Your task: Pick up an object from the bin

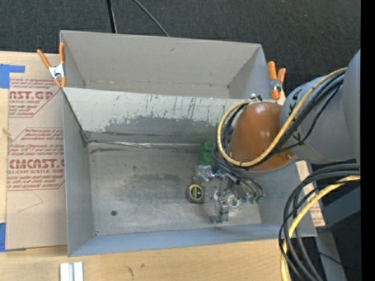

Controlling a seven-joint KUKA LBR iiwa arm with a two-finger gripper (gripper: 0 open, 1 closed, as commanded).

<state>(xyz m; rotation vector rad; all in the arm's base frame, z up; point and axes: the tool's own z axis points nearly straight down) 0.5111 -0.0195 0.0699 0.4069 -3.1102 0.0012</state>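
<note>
Grey bin (129, 186) | hand (221, 211) low beside front wall | floor open beyond | grip unclear

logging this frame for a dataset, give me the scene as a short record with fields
bin: grey metal bin
jaws: down at the bin's right end, near the front wall
nearest thing: small round dark and brass-coloured object, just left of the jaws
other thing: small green object, further back beside the orange wrist cover
held: cannot tell

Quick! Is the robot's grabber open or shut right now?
Gripper: cannot be told; it is down beside a small round dark-and-gold object on the grey metal bin floor.
</note>
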